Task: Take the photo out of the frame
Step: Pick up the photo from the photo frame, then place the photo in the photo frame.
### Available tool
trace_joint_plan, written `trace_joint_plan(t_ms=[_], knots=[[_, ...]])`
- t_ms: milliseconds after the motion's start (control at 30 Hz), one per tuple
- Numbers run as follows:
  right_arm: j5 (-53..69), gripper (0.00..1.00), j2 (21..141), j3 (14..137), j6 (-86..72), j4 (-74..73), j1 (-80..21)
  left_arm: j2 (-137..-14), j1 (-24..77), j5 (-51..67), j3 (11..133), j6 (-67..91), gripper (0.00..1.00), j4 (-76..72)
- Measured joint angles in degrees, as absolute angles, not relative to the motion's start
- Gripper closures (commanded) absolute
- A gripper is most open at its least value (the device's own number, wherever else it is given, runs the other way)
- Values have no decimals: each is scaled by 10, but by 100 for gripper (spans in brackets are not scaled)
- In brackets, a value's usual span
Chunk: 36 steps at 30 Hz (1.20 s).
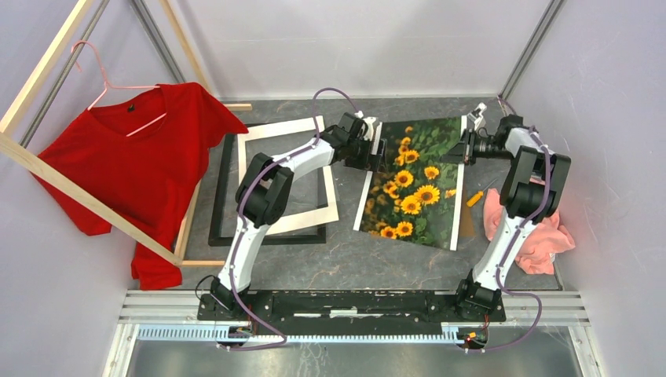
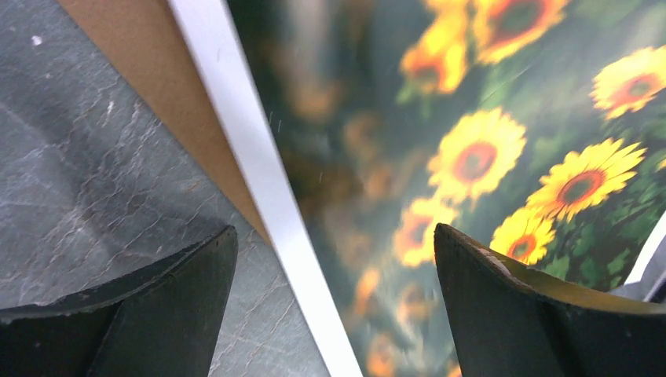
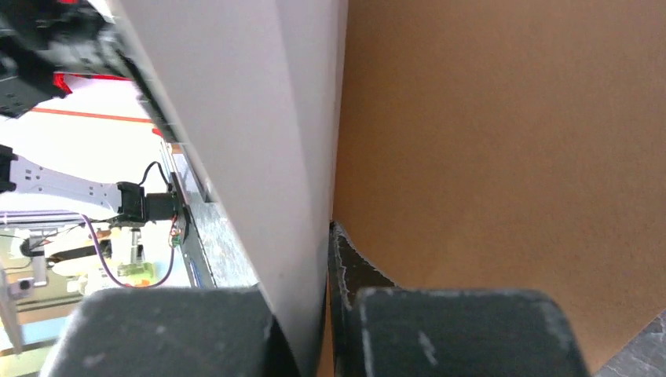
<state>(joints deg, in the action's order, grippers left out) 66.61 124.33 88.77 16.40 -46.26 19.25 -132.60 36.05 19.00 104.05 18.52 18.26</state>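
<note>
L claw [image 1: 367, 149] wide open, hovering over the left white edge of the photo [image 1: 412, 184]. R claw [image 1: 470, 147] pinched shut on photo's far-right edge, brown backing board [image 3: 503, 141] just beside. Photo lies center-right on counter [image 1: 353, 259], outside black frame [image 1: 220, 192], which lies to its left w/ white mat [image 1: 283, 129] askew over it

The white-shelled left arm [image 1: 243, 243] and right arm [image 1: 499, 247] have chunky black joints and thin purple cables [image 1: 328, 90]. Their matte black fingers [image 2: 510, 314] look scuffed.
</note>
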Motion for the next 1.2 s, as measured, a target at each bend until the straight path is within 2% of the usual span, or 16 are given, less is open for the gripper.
trace_joint_plan(t_ms=[167, 433, 633, 967, 1200], knots=[[695, 98, 1175, 908, 163, -469, 192, -1308, 328, 243, 1017, 185, 0, 175], [744, 100, 1111, 912, 170, -507, 192, -1287, 241, 407, 1005, 170, 0, 93], [773, 100, 1078, 917, 144, -510, 192, -1287, 237, 504, 1006, 145, 0, 67], [827, 100, 959, 917, 36, -424, 180, -1273, 235, 618, 1015, 145, 0, 45], [844, 100, 860, 856, -56, -329, 119, -1149, 144, 642, 1015, 133, 0, 96]])
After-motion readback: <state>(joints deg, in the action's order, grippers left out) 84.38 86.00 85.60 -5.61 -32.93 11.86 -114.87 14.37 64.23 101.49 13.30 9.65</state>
